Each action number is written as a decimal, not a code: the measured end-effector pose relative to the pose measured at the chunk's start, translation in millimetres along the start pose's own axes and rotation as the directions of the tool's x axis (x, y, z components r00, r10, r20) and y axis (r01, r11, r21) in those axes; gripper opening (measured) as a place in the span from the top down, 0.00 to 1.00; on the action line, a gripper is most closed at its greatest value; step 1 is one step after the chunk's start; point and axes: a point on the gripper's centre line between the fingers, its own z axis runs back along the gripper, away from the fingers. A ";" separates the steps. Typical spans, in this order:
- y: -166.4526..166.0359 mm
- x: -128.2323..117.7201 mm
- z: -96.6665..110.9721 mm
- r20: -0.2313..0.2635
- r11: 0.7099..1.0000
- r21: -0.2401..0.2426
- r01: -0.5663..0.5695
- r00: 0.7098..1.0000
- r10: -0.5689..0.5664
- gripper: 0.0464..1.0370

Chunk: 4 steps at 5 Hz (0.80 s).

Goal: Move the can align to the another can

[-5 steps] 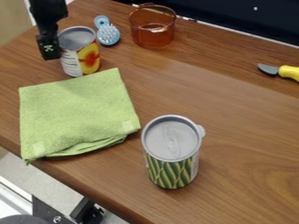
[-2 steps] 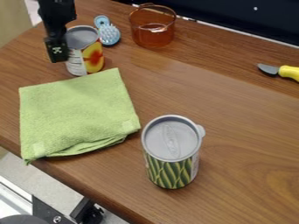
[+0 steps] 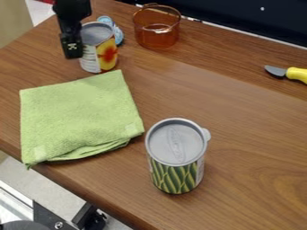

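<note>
The black gripper (image 3: pixel 73 44) hangs down at the upper left, against the left side of a can with a peach label (image 3: pixel 107 55). That can stands upright behind the green cloth. Whether anything is held between the fingertips is hidden from this angle. A second can, with a green bean pattern (image 3: pixel 177 176) and a grey lid, stands upright right of the cloth, in the lower middle of the view.
A folded green cloth (image 3: pixel 79 117) lies at the left between the two cans. Behind the peach can are a blue brush (image 3: pixel 119 35) and an amber transparent pot (image 3: pixel 157 37). A yellow-handled knife (image 3: pixel 296 74) lies at the right edge.
The gripper has moved to the right and slightly up in the view. The peach can has shifted the same way beside it, now partly covering the blue brush.
</note>
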 end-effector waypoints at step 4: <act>-24.8 37.9 10.0 0.041 0.999 -0.033 0.002 0.999 -0.001 0.04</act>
